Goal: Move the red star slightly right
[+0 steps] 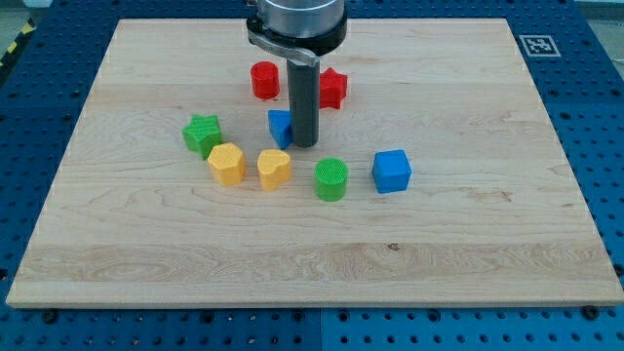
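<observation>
No jaws on this rig, just a straight dark rod, so nothing is held. My tip [304, 144] sits on the wooden worktop [468, 224], touching or just beside the right side of a small blue block [279, 125] that the rod partly hides; shape unclear. Red star [333, 88] lies just behind the rod toward the view's top right, partly hidden, apart from the tip. Red cylinder [264, 80] left of the rod. Front row, from the view's left: green star [202, 133], yellow hexagon-like block [226, 163], yellow heart-like block [274, 168], green cylinder [331, 179], blue cube [392, 171].
</observation>
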You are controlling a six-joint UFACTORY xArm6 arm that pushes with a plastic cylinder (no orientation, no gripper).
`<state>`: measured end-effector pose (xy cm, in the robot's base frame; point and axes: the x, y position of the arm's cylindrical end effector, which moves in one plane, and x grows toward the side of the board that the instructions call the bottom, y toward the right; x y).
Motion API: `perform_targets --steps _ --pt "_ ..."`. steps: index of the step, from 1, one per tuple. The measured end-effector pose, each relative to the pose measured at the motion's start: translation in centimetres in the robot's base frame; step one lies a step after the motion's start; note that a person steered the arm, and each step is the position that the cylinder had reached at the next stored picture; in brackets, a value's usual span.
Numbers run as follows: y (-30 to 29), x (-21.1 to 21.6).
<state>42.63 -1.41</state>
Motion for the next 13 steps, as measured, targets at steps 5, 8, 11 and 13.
perform_targets --steps 5,8,11,13 --pt "0.7 -4.1" --pt "13.7 -3.3" --pt "10.5 -16.3" --pt "-3.2 -16.2"
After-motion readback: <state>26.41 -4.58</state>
